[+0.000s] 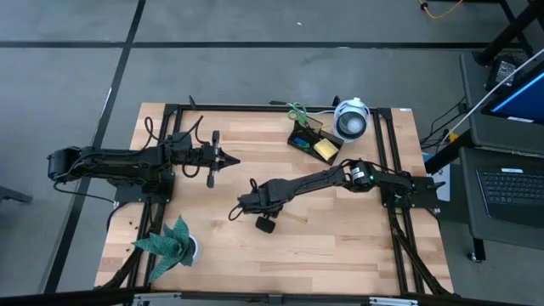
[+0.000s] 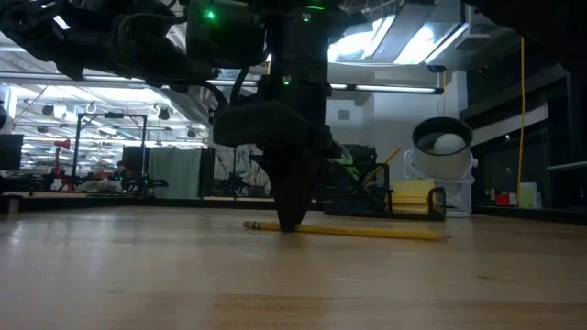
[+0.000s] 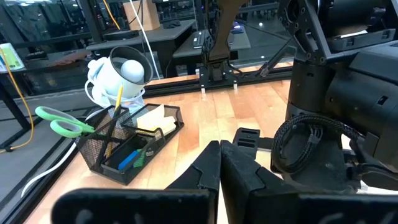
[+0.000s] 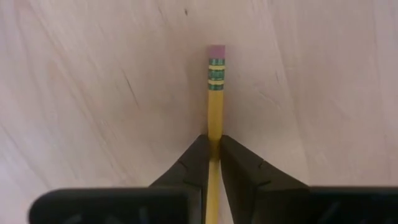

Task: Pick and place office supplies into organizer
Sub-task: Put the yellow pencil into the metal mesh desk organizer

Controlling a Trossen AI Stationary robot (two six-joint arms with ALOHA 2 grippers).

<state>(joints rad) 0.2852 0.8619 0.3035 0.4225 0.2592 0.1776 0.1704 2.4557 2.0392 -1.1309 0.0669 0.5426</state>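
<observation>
Left end effector [image 1: 228,159] is clenched on nothing, waiting over the table's [image 1: 340,246] left half; right end effector [image 4: 213,144] pinches the pencil [image 4: 215,99] lying flat mid-table; organizer [image 1: 312,141] stands at the far edge. Expect the thin pencil to pivot or slip on lifting, since your grip looks off-centre; the right wrist view shows the pinch, the low view shows the pencil's full length [image 2: 367,231].
</observation>
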